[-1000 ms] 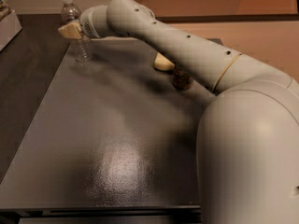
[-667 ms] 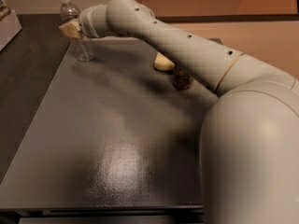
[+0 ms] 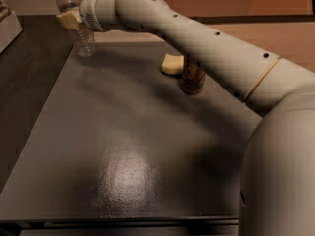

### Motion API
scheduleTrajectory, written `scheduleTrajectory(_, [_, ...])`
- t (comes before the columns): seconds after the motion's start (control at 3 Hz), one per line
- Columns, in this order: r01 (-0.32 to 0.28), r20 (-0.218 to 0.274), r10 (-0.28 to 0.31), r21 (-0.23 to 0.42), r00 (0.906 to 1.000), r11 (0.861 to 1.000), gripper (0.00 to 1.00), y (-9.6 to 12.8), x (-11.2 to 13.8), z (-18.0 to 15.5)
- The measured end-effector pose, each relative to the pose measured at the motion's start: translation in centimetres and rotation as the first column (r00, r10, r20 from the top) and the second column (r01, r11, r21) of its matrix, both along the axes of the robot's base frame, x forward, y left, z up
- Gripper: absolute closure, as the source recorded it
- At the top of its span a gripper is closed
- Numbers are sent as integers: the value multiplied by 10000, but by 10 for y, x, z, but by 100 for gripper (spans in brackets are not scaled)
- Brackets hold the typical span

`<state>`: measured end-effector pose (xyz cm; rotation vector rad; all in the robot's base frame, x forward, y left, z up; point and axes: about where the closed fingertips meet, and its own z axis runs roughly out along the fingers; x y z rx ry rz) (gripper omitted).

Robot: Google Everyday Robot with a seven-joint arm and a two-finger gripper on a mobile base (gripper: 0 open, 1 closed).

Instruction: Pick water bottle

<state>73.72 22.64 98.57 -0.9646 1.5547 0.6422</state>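
**Grasp closed on bottle, lift under way**

Tool (image 3: 73, 19) sits at the end of the fully stretched arm (image 3: 197, 38), at the far left corner of the surface (image 3: 123, 156). It appears clenched on the bottle (image 3: 84, 39). One tan pad (image 3: 66, 19) lies flat across the bottle's mid-body, just below the shoulder. The opposite pad is hidden behind the plastic. The bottle's cap rises above the tool and its ribbed lower half hangs below it, with the base at or just over the surface edge. The base appears to have left the surface.

The step in hand is judged to be the start of the lift. The move calls for a straight rise that keeps the bottle upright. The clamp should be firm enough to stop the thin ribbed wall slipping, yet not so hard that it buckles.

Behind the tool, well back along the arm, stand a brown can (image 3: 192, 77) and, just beside it, a pale yellow block (image 3: 172, 64). The forearm passes over both, so a low retreat could sweep them. A pale box (image 3: 7, 31) lies to the tool's left, off the surface. Nothing stands directly above the tool.
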Motion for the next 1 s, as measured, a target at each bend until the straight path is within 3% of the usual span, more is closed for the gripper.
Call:
scheduleTrajectory(0.33, [-254,292,250,114,9993,9996,100,-10,-24,32])
scheduleTrajectory(0.67, [-293,564,284,145,9980,9995,100,-41,-56,72])
scheduleTrajectory(1.0, [-294,564,285,145,9980,9995,100,-41,-56,72])
